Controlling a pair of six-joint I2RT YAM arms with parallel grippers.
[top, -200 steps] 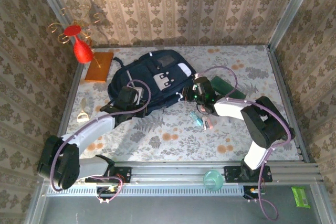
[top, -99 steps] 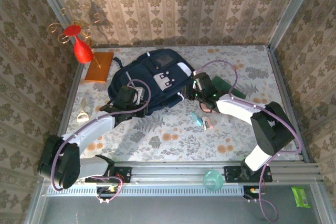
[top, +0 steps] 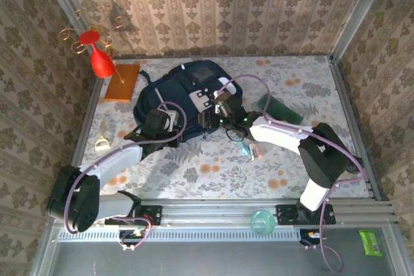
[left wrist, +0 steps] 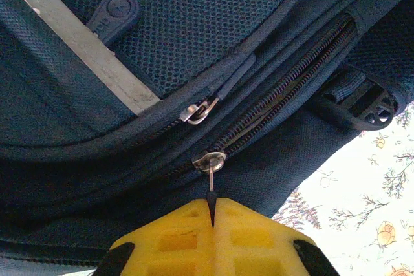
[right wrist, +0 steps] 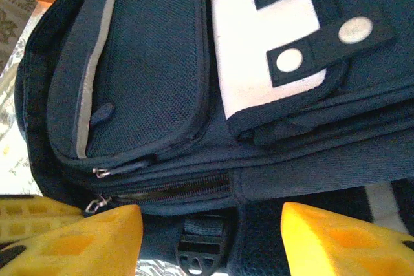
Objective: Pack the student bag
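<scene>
The student bag [top: 194, 95], dark navy with a grey-white front patch [right wrist: 259, 37], lies flat at the back middle of the table. My left gripper [left wrist: 213, 210] is shut on the metal zipper pull [left wrist: 210, 161] of the bag's main zipper, at the bag's near left edge [top: 169, 127]. My right gripper [right wrist: 210, 224] stands open over the bag's near side, with a black strap buckle [right wrist: 200, 250] between its yellow fingers and nothing gripped. In the top view the right gripper [top: 212, 117] hovers at the bag's near edge, just right of the left one.
A red vase [top: 100, 59] and an orange board [top: 121, 81] stand at the back left. A green flat item [top: 278, 108] lies right of the bag. Small teal and white items [top: 248, 150] lie in front of it, and a pale clip [top: 101, 142] at the left.
My right gripper has opened and swung left from beside the bag to over its near edge. My left gripper stays shut on the zipper pull.
</scene>
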